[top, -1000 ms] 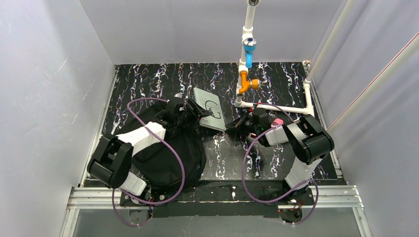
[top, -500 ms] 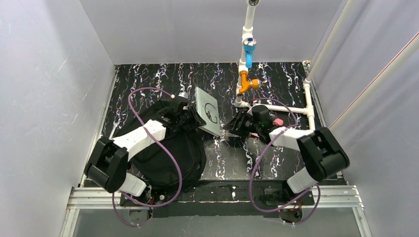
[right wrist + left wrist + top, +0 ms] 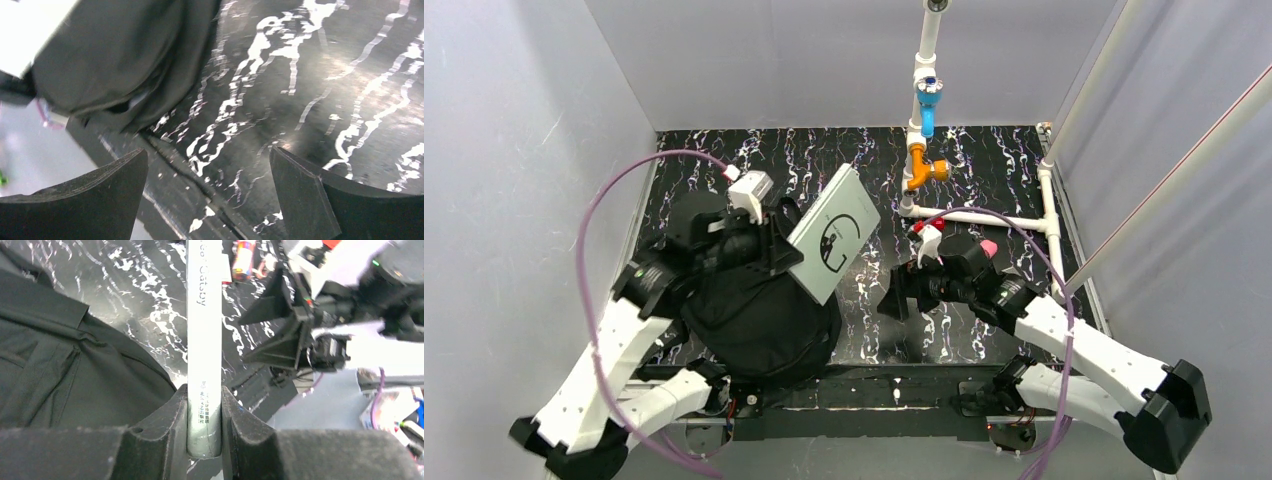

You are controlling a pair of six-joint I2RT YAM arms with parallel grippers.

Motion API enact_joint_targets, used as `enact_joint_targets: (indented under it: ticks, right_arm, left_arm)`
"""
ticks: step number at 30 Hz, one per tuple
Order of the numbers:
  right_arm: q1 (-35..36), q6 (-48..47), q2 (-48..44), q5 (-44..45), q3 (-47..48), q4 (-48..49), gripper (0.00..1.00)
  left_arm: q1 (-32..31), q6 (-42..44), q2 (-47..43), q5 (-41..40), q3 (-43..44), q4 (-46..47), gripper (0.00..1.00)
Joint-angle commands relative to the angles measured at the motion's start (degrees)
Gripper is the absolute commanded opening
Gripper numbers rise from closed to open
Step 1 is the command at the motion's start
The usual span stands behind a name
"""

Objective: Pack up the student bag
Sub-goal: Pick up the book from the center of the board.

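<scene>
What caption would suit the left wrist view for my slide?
Left gripper clamps a thin grey book edge-on beside the large soft black fabric backpack, with the open right gripper opposite.

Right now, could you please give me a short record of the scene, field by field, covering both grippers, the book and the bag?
Left gripper: shut on the spine end of the grey book
Book: lifted and tilted, over the student bag at its far right edge
Student bag: lying on the table by the left arm; opening not visible
Right gripper: open, empty, low over the table, right of the bag
Book in bag: not yet
</scene>
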Motion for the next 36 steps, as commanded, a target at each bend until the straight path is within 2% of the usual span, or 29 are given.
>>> enact_joint_targets:
  ticks: [1, 5, 8, 12, 17, 23, 26, 29, 31, 36]
  right_arm:
    - [2.6, -3.3, -3.4, 0.3, 5.5, 0.2, 0.98]
    - [2.4, -2.2, -2.0, 0.9, 14.2, -1.1, 0.98]
    - [1.1, -1.8, -0.7, -0.7, 17.7, -1.5, 0.98]
    - [-2.9, -2.5, 1.3, -13.0, 18.0, 0.6, 0.98]
    - [-7.8, -2.6, 1.6, -20.3, 14.3, 2.1, 0.98]
    - [-9.4, 11.9, 3.5, -40.7, 1.1, 28.1, 0.98]
    - [-9.4, 27.0, 4.3, -46.1, -6.9, 50.9, 0.98]
    - [-9.3, 38.7, 3.9, -48.3, -10.9, 67.5, 0.96]
    - [-9.4, 41.8, 2.1, -48.5, -12.6, 71.4, 0.89]
    - [-9.4, 44.9, -2.3, -48.2, -15.6, 73.5, 0.62]
  left_arm:
    - [0.3, 9.9, -4.5, 8.2, 5.2, -9.7, 0.0]
    - [0.3, 11.1, -4.9, 10.4, 6.1, -12.9, 0.0]
    - [0.3, 10.3, -4.5, 14.6, 5.4, -12.0, 0.0]
    - [0.3, 8.3, -3.8, 21.7, 3.3, -9.5, 0.0]
    - [0.3, 6.4, -4.5, 29.9, 1.1, -6.4, 0.0]
    - [0.3, 2.7, -4.3, 33.4, -2.2, 0.6, 0.0]
    - [0.3, 2.1, -2.7, 34.2, -2.9, 3.0, 0.0]
    - [0.5, 3.2, -0.8, 34.2, -2.9, 4.1, 0.0]
    - [0.8, 4.0, 0.8, 34.3, -2.8, 4.4, 0.0]
    - [2.2, 7.7, 4.7, 34.2, -2.1, 2.5, 0.0]
